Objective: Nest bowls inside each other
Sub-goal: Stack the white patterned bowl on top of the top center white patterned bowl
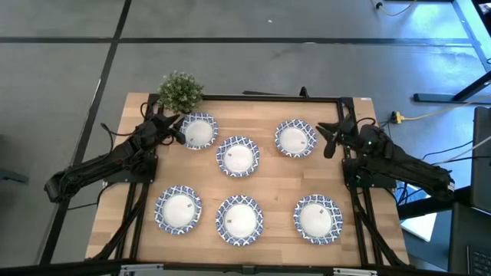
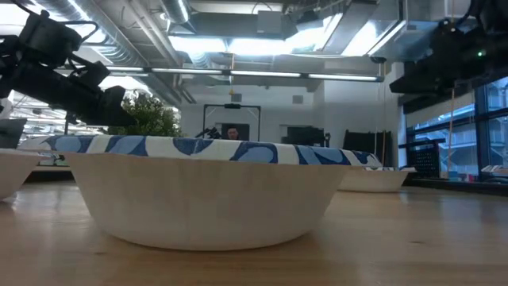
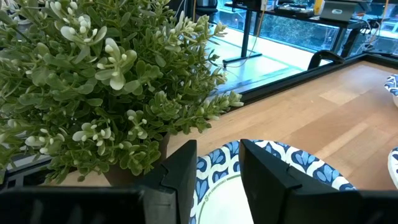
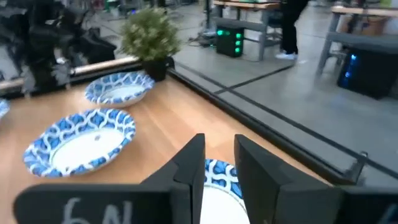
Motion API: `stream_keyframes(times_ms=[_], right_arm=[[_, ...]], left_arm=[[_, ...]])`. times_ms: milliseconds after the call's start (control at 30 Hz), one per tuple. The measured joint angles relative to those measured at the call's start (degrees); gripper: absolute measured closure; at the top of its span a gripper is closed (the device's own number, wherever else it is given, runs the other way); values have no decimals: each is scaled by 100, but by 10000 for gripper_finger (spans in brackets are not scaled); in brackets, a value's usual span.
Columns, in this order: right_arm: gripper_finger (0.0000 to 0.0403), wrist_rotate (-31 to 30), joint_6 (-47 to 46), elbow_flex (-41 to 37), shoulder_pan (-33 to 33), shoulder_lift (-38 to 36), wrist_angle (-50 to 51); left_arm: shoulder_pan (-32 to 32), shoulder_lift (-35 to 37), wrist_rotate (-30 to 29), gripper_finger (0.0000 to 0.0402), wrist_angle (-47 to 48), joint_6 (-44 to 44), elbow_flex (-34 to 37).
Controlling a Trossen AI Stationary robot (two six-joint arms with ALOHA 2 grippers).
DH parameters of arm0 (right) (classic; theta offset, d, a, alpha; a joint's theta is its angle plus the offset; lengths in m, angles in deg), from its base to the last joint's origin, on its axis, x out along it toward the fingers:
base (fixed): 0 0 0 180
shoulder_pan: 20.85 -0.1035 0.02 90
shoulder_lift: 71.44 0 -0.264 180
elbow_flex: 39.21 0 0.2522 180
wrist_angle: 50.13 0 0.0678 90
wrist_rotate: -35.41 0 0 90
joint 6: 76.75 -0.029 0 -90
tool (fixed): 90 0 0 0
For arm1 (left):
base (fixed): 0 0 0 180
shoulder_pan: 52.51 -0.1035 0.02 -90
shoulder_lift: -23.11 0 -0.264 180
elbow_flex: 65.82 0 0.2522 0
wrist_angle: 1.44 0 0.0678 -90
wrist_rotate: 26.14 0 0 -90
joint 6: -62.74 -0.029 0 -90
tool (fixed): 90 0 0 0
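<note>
Six blue-rimmed white bowls sit apart on the wooden table, each resting on its base: three in the near row (image 1: 179, 209) (image 1: 239, 218) (image 1: 317, 218), one in the middle (image 1: 238, 156), a far-left one (image 1: 199, 132) and a far-right one (image 1: 295, 139). My left gripper (image 1: 178, 132) (image 3: 217, 149) is open at the far-left bowl's rim (image 3: 280, 162), on the plant side. My right gripper (image 1: 326, 140) (image 4: 219, 140) is partly open, high above the far-right bowl's outer rim (image 4: 217, 177). Neither plainly touches its bowl.
A small green potted plant (image 1: 181, 90) (image 3: 93, 81) stands on the table's far-left corner, right beside my left gripper. A black frame edges the table's far side (image 1: 261, 97). In the low view the near-middle bowl (image 2: 206, 187) fills the foreground. A person stands far back in the room (image 4: 289, 25).
</note>
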Motion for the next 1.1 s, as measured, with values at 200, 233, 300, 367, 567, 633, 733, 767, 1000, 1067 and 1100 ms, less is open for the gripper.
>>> stream_keyframes(times_ms=[200,233,300,367,567,633,733,767,1000,1067,1100], right_arm=[[315,200,-384,163,0,272,97],[315,238,-369,197,0,334,119],[315,332,-381,254,0,484,142],[315,447,-391,314,0,656,169],[315,524,-238,667,25,1259,481],[315,455,-223,866,90,1488,716],[315,308,-493,1122,251,1802,1039],[315,302,-589,1203,325,1901,1115],[315,292,-839,1468,804,2447,1314],[315,290,-854,1526,910,2586,1299],[315,290,-853,1546,967,2643,1293]], left_arm=[[1,0,0,287,0,-2,1],[1,0,0,287,0,0,0],[0,0,0,287,0,0,0],[0,0,0,287,0,0,0],[1,0,0,287,0,0,1],[1,0,0,287,0,0,1],[-1,0,0,287,0,0,0],[0,0,0,287,-2,0,0],[1,0,0,287,-22,5,-1],[1,0,0,287,-22,3,0],[1,0,0,287,-22,3,-1]])
